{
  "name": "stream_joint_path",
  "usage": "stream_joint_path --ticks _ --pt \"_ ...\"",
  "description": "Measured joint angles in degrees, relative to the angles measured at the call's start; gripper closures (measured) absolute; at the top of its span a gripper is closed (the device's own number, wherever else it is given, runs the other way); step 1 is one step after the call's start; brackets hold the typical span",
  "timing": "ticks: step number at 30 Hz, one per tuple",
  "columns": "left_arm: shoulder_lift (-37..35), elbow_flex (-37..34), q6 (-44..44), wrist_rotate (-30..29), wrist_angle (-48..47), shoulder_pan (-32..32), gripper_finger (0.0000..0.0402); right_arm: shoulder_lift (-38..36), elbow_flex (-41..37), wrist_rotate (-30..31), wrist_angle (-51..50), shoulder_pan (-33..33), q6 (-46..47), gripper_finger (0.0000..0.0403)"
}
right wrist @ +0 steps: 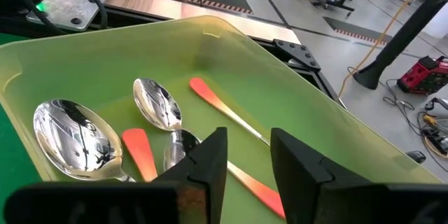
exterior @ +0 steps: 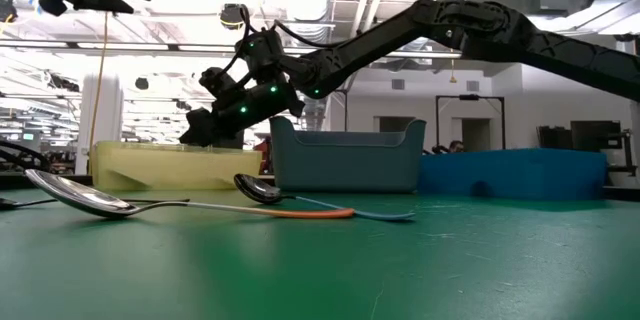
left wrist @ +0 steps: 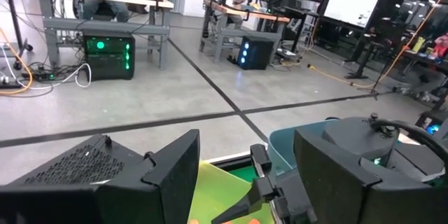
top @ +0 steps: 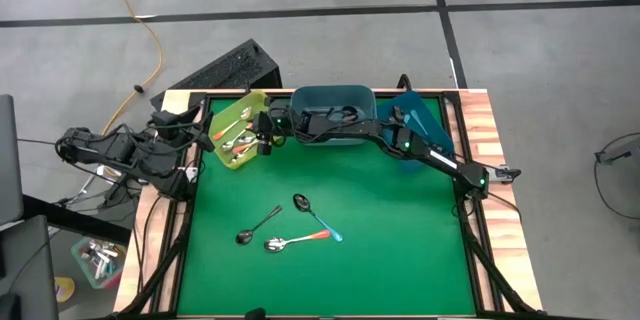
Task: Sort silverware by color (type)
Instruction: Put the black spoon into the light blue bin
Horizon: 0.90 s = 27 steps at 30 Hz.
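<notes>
Silverware still awaiting sorting, three small spoons with shiny metal bowls, is lying loose on the green table mat (top: 400, 250) near its middle: a dark-metal-handled spoon (top: 259, 224), an orange-red-handled spoon (top: 290, 241) and a light teal-blue-handled spoon (top: 316, 216), their handles crossing or nearly touching. All three are lying toward the table's near edge from the right gripper (right wrist: 248, 154), which is hanging over the translucent yellow-green plastic bin (top: 222, 148) at the far left corner, where several orange-red-handled spoons (right wrist: 225, 115) are already resting. The teal-handled spoon's long axis is running diagonally, bowl toward the bins and handle tip toward the near right. Judging from the layout, the right arm, stretched from the right edge across the grey-blue bin (top: 332, 112) and beside the bright blue bin (top: 425, 125), is the nearer worker for the next pick and would need to swing back toward the table's centre. Its fingers are standing partly apart with nothing between them, the wrist tipped only slightly down above the bin. The left gripper (left wrist: 241, 175) is waiting wide apart and empty beyond the table's left rim, pointing toward the yellow-green bin.
</notes>
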Motion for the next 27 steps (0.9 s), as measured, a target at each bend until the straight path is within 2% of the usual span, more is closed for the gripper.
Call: stream_joint_path --ticks 10,15,21,27 --pt "0.02 0.0 -5.99 0.31 -3.41 -0.01 0.0187 0.0 0.0 -0.02 3.05 0.37 0.19 0.0275" --pt "0.0 0.0 -8.15 0.9 -4.26 0.01 0.0187 0.0 1.28 -0.05 3.94 0.95 3.67 0.0275" --pt "-0.01 0.0 -15.87 3.84 -8.79 0.01 0.0187 -0.28 3.74 -0.07 6.91 1.43 4.66 0.0275" --pt "0.0 0.02 -20.14 3.62 -11.12 0.02 0.0187 -1.75 3.65 -0.07 7.14 1.53 4.92 0.0275"
